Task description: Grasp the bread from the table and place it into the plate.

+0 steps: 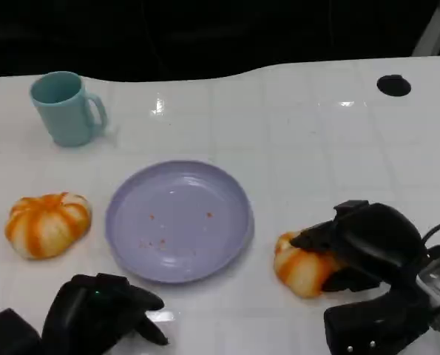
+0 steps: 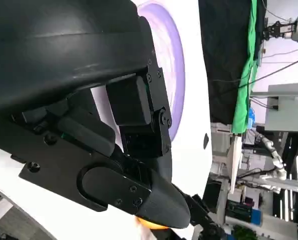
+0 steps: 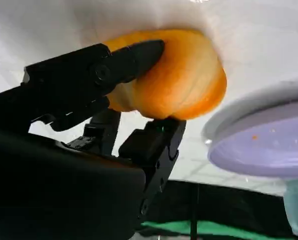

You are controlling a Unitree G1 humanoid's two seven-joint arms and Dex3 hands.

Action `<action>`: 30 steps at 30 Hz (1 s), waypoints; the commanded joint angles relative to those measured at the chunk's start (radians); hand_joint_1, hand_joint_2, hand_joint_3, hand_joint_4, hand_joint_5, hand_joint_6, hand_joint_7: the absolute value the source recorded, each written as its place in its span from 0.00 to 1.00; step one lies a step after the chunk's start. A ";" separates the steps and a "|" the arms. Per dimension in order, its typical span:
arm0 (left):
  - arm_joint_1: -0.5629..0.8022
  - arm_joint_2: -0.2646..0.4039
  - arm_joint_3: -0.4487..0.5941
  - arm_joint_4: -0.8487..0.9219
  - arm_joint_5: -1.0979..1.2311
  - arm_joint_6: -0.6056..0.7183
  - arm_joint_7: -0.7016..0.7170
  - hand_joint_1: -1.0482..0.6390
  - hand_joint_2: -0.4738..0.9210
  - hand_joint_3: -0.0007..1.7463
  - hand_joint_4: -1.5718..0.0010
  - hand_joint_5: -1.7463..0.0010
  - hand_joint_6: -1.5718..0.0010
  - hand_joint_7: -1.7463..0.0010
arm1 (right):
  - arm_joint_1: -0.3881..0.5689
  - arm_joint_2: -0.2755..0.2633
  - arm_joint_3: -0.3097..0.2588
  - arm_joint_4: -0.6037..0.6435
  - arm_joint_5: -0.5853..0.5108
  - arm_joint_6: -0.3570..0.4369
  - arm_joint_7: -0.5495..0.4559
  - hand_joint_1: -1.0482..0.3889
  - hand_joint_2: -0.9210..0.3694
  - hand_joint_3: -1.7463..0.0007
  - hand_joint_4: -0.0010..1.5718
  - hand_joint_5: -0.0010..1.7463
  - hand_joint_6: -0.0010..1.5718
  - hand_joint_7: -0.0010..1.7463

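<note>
Right hand (image 1: 356,248) grips the bread (image 1: 299,268) on the worktop (image 1: 316,148), just right of the purple plate (image 1: 179,220). Left hand (image 1: 101,314) holds nothing, fingers apart. Second bread (image 1: 47,223) left of plate, teal mug (image 1: 64,108) behind. No readable writing.

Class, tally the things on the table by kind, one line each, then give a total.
Bread: 2
Plate: 1
Mug: 1
Total: 4
</note>
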 commanded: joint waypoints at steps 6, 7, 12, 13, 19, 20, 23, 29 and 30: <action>0.019 0.015 0.003 -0.017 0.000 0.001 0.005 0.00 0.96 0.00 0.02 0.68 0.00 0.89 | 0.008 0.012 -0.001 0.046 0.025 -0.022 -0.125 0.63 0.22 0.57 0.53 1.00 0.54 0.76; 0.019 0.015 0.003 -0.017 -0.001 0.002 0.005 0.00 0.96 0.00 0.02 0.68 0.00 0.89 | 0.008 0.017 -0.005 0.053 0.031 -0.030 -0.149 0.63 0.26 0.53 0.54 1.00 0.53 0.79; 0.019 0.012 0.002 -0.016 0.001 -0.001 0.009 0.00 0.96 0.00 0.02 0.68 0.00 0.89 | 0.012 0.054 -0.028 0.090 0.073 -0.073 -0.278 0.65 0.42 0.38 0.56 1.00 0.50 0.88; 0.019 0.012 0.002 -0.016 0.001 -0.002 0.009 0.00 0.96 0.00 0.02 0.68 0.00 0.89 | 0.011 0.059 -0.032 0.096 0.081 -0.084 -0.296 0.66 0.45 0.35 0.58 1.00 0.52 0.88; 0.015 0.011 0.002 -0.011 0.003 -0.005 0.010 0.00 0.96 0.00 0.02 0.68 0.00 0.89 | 0.019 0.099 -0.074 0.086 0.184 -0.157 -0.319 0.70 0.56 0.23 0.63 1.00 0.55 0.89; 0.014 0.011 0.002 -0.010 0.005 -0.007 0.011 0.00 0.96 0.00 0.02 0.68 0.00 0.89 | 0.020 0.106 -0.081 0.081 0.201 -0.167 -0.312 0.70 0.57 0.22 0.63 1.00 0.55 0.89; 0.014 0.010 0.000 -0.008 0.011 -0.014 0.016 0.00 0.96 0.00 0.02 0.68 0.00 0.89 | 0.023 0.124 -0.097 0.059 0.250 -0.173 -0.269 0.70 0.57 0.16 0.64 1.00 0.55 0.90; 0.015 0.004 0.000 -0.011 0.003 -0.005 0.011 0.00 0.96 0.00 0.02 0.68 0.00 0.89 | 0.003 0.178 -0.113 0.037 0.319 -0.186 -0.213 0.70 0.60 0.11 0.65 1.00 0.52 0.99; 0.016 0.004 -0.001 -0.012 0.007 -0.007 0.014 0.00 0.96 0.00 0.02 0.68 0.00 0.89 | -0.006 0.188 -0.113 0.041 0.319 -0.189 -0.212 0.70 0.60 0.11 0.65 1.00 0.52 0.99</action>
